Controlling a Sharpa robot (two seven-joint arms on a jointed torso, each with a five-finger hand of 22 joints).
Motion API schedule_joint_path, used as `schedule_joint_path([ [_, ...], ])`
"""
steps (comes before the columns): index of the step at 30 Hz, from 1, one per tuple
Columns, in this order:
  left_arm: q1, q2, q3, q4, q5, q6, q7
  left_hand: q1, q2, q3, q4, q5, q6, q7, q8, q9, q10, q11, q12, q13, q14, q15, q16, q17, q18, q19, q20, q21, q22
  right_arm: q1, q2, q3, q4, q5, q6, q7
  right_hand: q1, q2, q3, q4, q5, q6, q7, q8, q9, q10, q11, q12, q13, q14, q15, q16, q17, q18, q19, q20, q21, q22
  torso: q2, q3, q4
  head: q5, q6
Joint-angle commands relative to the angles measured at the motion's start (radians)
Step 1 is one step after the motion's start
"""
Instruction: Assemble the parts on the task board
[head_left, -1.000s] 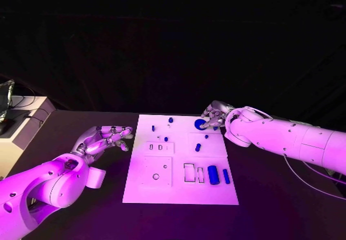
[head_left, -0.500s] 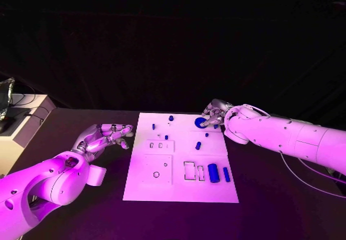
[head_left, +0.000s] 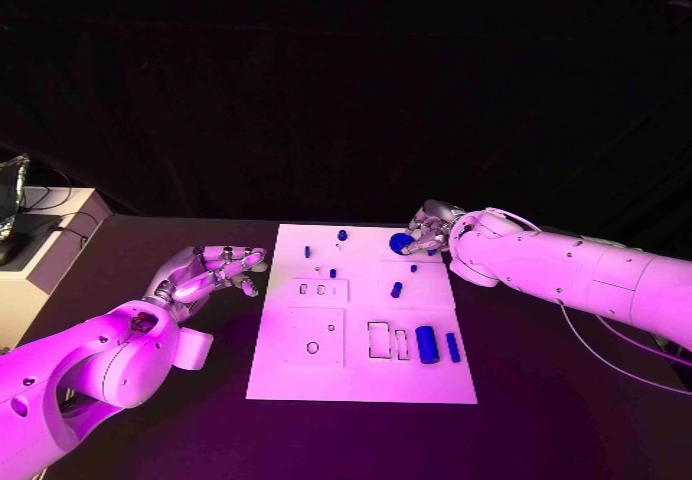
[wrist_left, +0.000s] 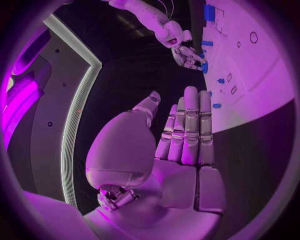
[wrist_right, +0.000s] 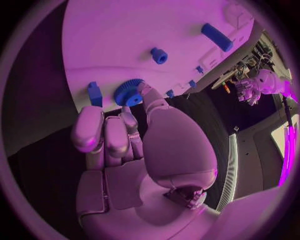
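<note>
While the task board (head_left: 361, 320) lies in the middle of the table (head_left: 577, 400), the right hand (head_left: 427, 232) is seen at its far right corner, at about one o'clock from the board's centre in the head view. A round blue gear (wrist_right: 129, 92) lies flat on the board there, and in the right wrist view one fingertip (wrist_right: 145, 89) is placed against its toothed rim while the other fingers are curled short of it. Whether the gear is truly pinched or only touched cannot be told. The gear lies straight ahead of the fingers, flat-faced, with no long axis to line up; a small upright blue peg (wrist_right: 94, 93) stands just beside it and is judged the nearest thing that could be knocked.

The left hand (head_left: 214, 275) is held off the board's left edge, at about nine o'clock, with its fingers straight, close together and holding nothing. It is well apart from the gear, so the right hand is judged the one to act.

Other parts are spread on the board: a short blue nut-like piece (wrist_right: 159, 55) and a longer blue bar (wrist_right: 216, 37) beyond the gear, a thick blue cylinder (head_left: 427, 346) and a thin blue bar (head_left: 453, 350) at about five o'clock beside two open slots (head_left: 378, 341), and a small peg (head_left: 343, 237) at twelve o'clock. None of them lies between the fingers and the gear.
</note>
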Motion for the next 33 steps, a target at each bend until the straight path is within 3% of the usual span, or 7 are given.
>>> schedule_joint_path([
  [1,0.0,0.002,0.001,0.001,0.0,0.01,0.009,0.001,0.009,-0.006,0.0,-0.005,0.002,0.002,0.001,0.001,-0.006,-0.001,0.006,0.001,-0.006,0.002,0.003,-0.001,0.002,-0.005,-0.004,0.005,-0.001,-0.002,0.002,-0.001,-0.003,-0.001,0.059,-0.002,0.003,0.015,0.004,-0.015,0.032,0.02,-0.004,-0.002,0.0,0.016,-0.011,-0.005,0.001,0.005,-0.001,0.003,0.001,0.004,0.066,0.0,0.007,0.131,0.0,-0.0005,0.0001,-0.001,-0.001],
  [9,0.0,0.002,0.001,0.001,0.0,0.009,0.008,0.003,0.011,-0.005,-0.001,-0.006,0.002,0.003,0.001,0.001,-0.006,0.0,0.006,0.001,-0.006,0.002,0.003,-0.001,0.003,-0.005,-0.004,0.006,-0.002,-0.002,0.007,-0.002,-0.01,0.007,0.076,0.009,-0.011,0.036,0.013,-0.066,0.064,0.036,-0.007,-0.008,-0.003,0.027,-0.014,-0.005,0.006,0.007,-0.005,0.002,0.008,-0.001,0.065,-0.005,0.02,0.133,0.0,-0.0007,0.0007,-0.002,-0.002],
  [19,0.0,0.002,0.001,0.001,0.0,0.009,0.004,0.006,0.014,-0.003,-0.003,-0.005,0.003,0.004,0.001,0.001,-0.007,0.0,0.006,0.001,-0.006,0.002,0.003,-0.001,0.003,-0.005,-0.004,0.007,-0.003,-0.002,0.016,-0.002,-0.021,0.014,0.079,0.004,-0.035,0.037,0.007,-0.052,0.06,0.039,-0.009,-0.008,-0.003,0.029,-0.016,-0.006,0.006,0.007,-0.005,0.001,0.008,-0.001,0.065,-0.005,0.02,0.133,0.0,-0.0012,0.0015,0.0,-0.004],
  [22,0.0,0.002,0.001,0.0,0.001,0.01,0.002,0.007,0.016,-0.002,-0.003,-0.005,0.003,0.005,0.001,0.001,-0.008,0.0,0.006,0.001,-0.007,0.002,0.003,-0.002,0.003,-0.005,-0.004,0.007,-0.003,-0.002,0.017,-0.002,-0.021,0.015,0.076,0.003,-0.036,0.043,0.011,-0.05,0.14,0.049,-0.012,-0.006,-0.002,0.028,-0.019,-0.008,0.006,0.007,-0.008,0.001,0.007,-0.002,0.065,-0.007,0.021,0.133,0.0,-0.0009,0.001,0.001,-0.005],
  [24,0.0,0.002,0.001,0.0,0.001,0.01,0.001,0.008,0.017,-0.001,-0.004,-0.006,0.004,0.005,0.001,0.001,-0.009,0.0,0.006,0.001,-0.007,0.002,0.003,-0.002,0.003,-0.006,-0.004,0.007,-0.003,-0.002,0.018,-0.002,-0.021,0.015,0.069,0.001,-0.038,0.047,0.014,-0.052,0.162,0.053,-0.013,-0.006,-0.002,0.028,-0.02,-0.009,0.006,0.008,-0.009,0.001,0.008,-0.003,0.065,-0.008,0.022,0.133,0.0,-0.0008,0.001,0.001,-0.005],
  [27,0.0,0.003,0.001,-0.001,0.001,0.011,0.0,0.009,0.018,-0.001,-0.005,-0.005,0.004,0.005,0.001,0.001,-0.01,0.001,0.006,0.001,-0.007,0.002,0.002,-0.002,0.003,-0.006,-0.004,0.007,-0.004,-0.002,0.02,-0.003,-0.02,0.015,0.057,-0.005,-0.05,0.066,0.023,-0.057,0.155,0.077,-0.021,-0.005,-0.001,0.036,-0.026,-0.007,0.01,0.008,-0.013,-0.001,0.008,-0.005,0.065,-0.012,0.024,0.134,0.0,-0.0008,0.0003,0.0,-0.006],
  [33,0.0,0.003,0.001,-0.003,0.001,0.013,-0.003,0.011,0.019,0.001,-0.007,-0.006,0.005,0.005,0.001,0.001,-0.011,0.001,0.006,0.001,-0.007,0.002,0.002,-0.002,0.003,-0.006,-0.004,0.008,-0.004,-0.002,0.02,-0.003,-0.017,0.012,0.046,-0.012,-0.061,0.079,0.023,-0.062,0.141,0.101,-0.031,-0.004,0.001,0.045,-0.033,-0.008,0.014,0.009,-0.019,-0.002,0.008,-0.008,0.065,-0.017,0.025,0.134,0.0,-0.0002,0.0002,0.0,-0.007],
])
